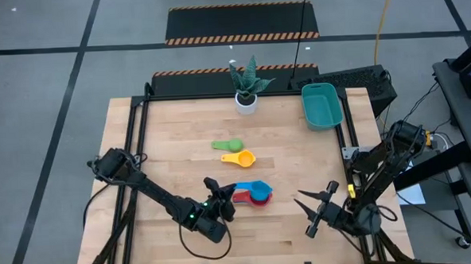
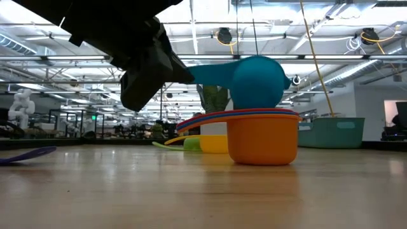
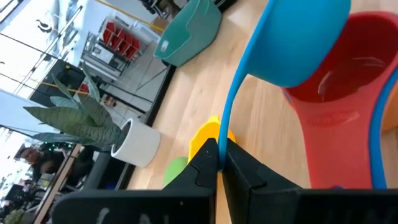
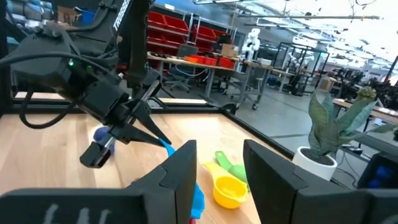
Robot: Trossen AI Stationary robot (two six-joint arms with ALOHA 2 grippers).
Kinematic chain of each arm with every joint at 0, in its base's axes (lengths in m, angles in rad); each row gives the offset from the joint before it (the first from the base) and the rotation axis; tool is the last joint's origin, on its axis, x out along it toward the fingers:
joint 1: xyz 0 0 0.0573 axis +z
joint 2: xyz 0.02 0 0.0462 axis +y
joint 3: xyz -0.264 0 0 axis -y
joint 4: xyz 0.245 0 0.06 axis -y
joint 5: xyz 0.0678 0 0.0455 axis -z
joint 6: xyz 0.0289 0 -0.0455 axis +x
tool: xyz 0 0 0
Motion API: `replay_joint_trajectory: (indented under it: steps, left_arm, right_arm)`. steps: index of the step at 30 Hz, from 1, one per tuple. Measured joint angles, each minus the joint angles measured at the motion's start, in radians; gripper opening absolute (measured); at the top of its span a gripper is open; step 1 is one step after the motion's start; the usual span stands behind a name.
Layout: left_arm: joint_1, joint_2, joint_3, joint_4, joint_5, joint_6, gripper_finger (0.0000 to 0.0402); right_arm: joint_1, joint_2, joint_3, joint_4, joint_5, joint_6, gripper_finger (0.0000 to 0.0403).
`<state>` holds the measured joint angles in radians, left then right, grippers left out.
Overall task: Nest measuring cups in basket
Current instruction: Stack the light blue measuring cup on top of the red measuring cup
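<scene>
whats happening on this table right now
The left gripper pinches the handle of a light blue measuring cup, holding it just above a stack of nested cups near the table's front. The right gripper waits open nearby. A green cup and a yellow cup lie loose; the teal basket sits at the far right corner.

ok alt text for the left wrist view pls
The left hand pinches the handle of a blue cup, holding it above a red cup. Beyond lie a yellow cup, a potted plant and the teal basket.
</scene>
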<state>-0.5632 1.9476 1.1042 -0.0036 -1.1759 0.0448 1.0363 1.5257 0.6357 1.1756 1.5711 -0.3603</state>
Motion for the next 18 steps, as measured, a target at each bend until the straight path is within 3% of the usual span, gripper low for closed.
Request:
replay_joint_trajectory:
  steps: [6, 18]
  left_arm:
    - [0.003, 0.0, 0.0, -0.014, 0.009, 0.005, 0.0021]
    - [0.008, 0.0, 0.0, -0.038, 0.131, -0.006, 0.0026]
  right_arm:
    - [0.0, 0.0, 0.0, 0.081, 0.0, -0.091, 0.0125]
    - [0.0, 0.0, 0.0, 0.093, 0.0, -0.096, 0.0125]
